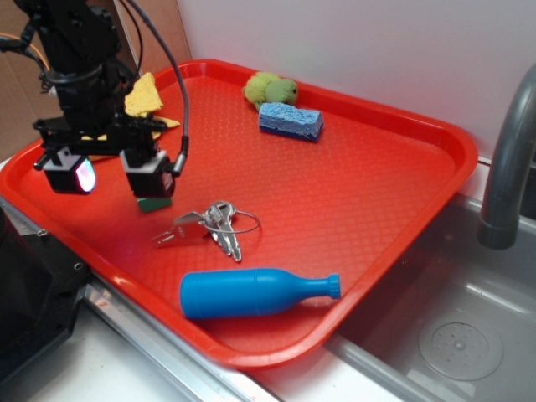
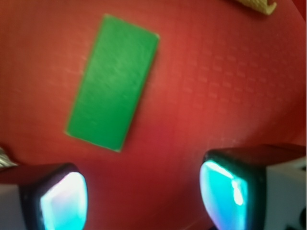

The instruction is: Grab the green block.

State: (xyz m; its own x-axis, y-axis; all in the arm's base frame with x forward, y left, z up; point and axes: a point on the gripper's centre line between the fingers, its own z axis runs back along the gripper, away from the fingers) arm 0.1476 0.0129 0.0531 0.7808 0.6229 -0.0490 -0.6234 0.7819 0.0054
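Two pads spread wide, hand [image 2: 144, 196] empty, hovering over tray [image 1: 368, 201]. Green block [image 2: 112, 82] flat on tray, ahead of the pads, not between them. I'd nudge forward, twist to straddle narrow width, drop, then squeeze.

Mostly hidden in the exterior view: green block [image 1: 155, 203], only a low edge visible beneath one finger of the gripper [image 1: 113, 174]. Blurred throughout the wrist view: green block [image 2: 113, 82], edges soft. Cut off by the bottom edge there: both fingertips [image 2: 62, 201]. Cut off at the top edge: yellow cloth [image 2: 259, 5]. Clipped at the left edge: keys [image 2: 5, 158], identity barely discernible.
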